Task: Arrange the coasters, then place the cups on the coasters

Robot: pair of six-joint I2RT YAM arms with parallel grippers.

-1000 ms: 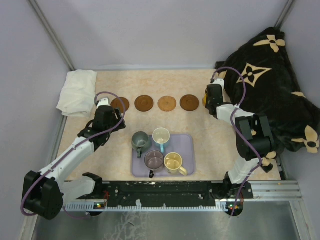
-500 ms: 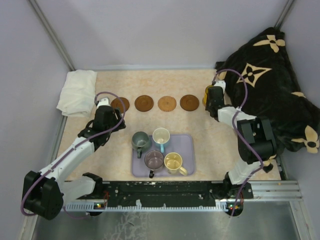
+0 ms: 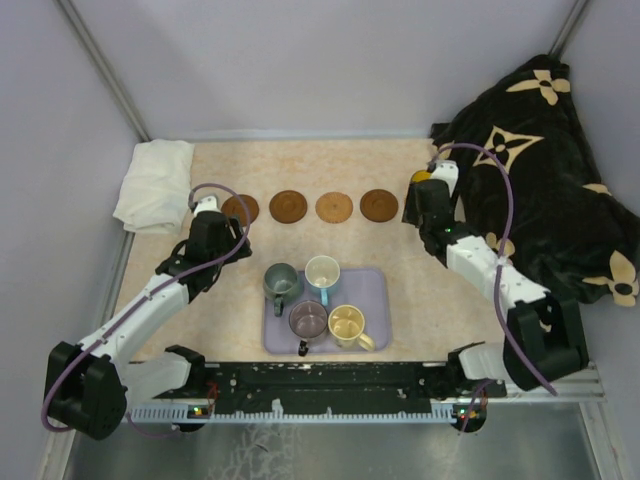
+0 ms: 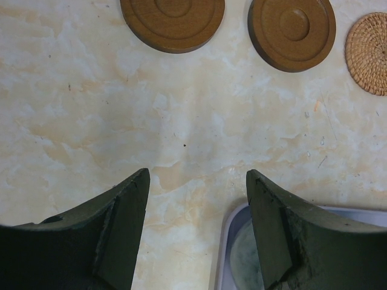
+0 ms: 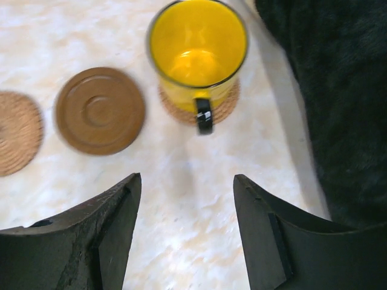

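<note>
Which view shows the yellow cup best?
Right wrist: the yellow cup shows clearly, upright on a woven coaster, handle nearest the camera. Top external catches only a yellow sliver; left wrist misses it.

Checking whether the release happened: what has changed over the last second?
The right gripper opened, letting go of the yellow cup on its woven coaster; its elbow swung toward the near edge. The left gripper, tray cups and other coasters stayed put.

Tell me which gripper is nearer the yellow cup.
Right. The right gripper hangs just short of the yellow cup, on its handle side; the left gripper is at the opposite end of the coaster row.
</note>
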